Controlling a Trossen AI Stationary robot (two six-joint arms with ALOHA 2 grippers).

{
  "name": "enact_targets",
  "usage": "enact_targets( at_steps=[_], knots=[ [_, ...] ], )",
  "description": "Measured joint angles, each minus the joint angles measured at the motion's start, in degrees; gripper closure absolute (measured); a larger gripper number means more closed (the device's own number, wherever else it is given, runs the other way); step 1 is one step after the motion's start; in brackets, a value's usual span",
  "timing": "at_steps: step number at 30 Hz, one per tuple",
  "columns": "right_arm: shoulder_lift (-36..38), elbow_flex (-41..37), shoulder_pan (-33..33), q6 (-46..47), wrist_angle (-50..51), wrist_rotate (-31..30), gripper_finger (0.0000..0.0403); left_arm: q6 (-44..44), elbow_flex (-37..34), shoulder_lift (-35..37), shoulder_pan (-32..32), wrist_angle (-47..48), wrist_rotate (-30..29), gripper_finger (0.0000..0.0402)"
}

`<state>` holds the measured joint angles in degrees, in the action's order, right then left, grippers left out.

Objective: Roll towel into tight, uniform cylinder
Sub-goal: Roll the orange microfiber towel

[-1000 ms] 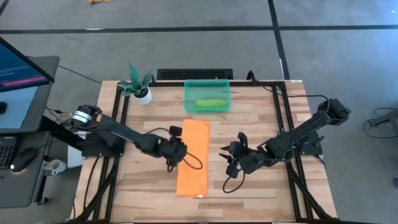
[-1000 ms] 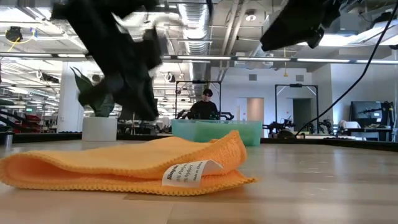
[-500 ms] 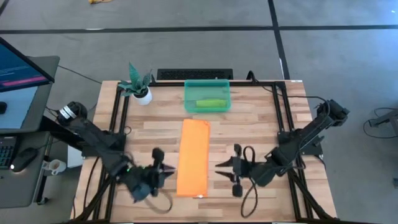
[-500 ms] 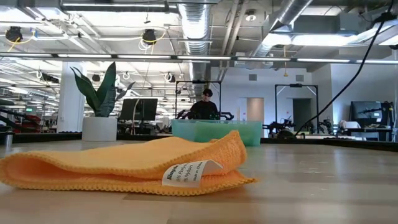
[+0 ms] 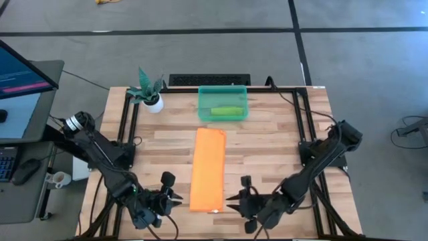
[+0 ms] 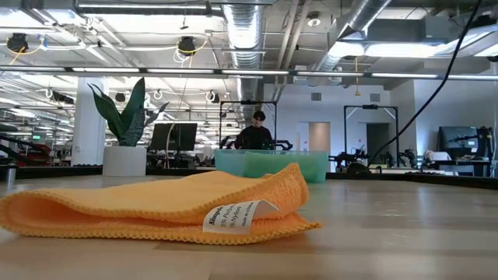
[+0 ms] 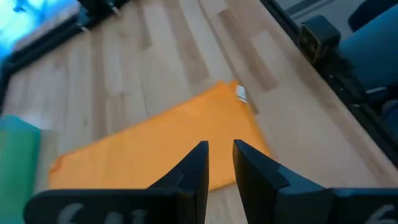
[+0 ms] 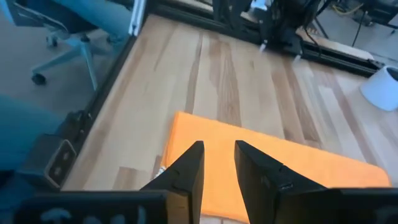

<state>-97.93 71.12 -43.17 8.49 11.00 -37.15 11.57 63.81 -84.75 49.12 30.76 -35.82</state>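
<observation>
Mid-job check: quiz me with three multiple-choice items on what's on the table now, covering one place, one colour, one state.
1. Where does the towel lie?
A. in the bin
B. flat on the table between both grippers
C. held by a gripper

2. What colour is the bin?
A. green
B. red
C. black

3. What state is the towel in?
A. rolled into a cylinder
B. folded into a long strip, unrolled
C. crumpled

Answers: 1 B, the left gripper and right gripper flank its near end; 2 A, translucent green; 3 B, flat layers in the low view.
</observation>
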Motion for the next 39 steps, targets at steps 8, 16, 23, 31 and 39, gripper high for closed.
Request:
enact_targets(
  at_steps=[8,16,23,31,39],
  knots=[
    [-4.7,1.5,2.0,0.0,1.0,2.7,0.0291,1.3,0.0,-2.7,-0.5,2.7,0.5,0.0305],
    [-4.6,1.7,5.3,3.5,-0.7,12.1,0.029,5.9,0.0,-10.3,-1.9,0.3,5.3,0.0223],
    [-6.8,1.5,6.1,6.5,-2.6,16.7,0.0261,0.5,0.0,-16.6,-1.8,-6.7,10.4,0.0206],
    [-13.8,2.2,6.1,2.3,-7.9,19.2,0.018,0.0,0.0,-17.6,-2.4,-8.3,9.9,0.0211],
    [-19.7,4.6,6.0,1.0,-8.1,19.4,0.0163,-0.8,0.0,-23.4,-3.0,-11.2,8.3,0.0212]
  ],
)
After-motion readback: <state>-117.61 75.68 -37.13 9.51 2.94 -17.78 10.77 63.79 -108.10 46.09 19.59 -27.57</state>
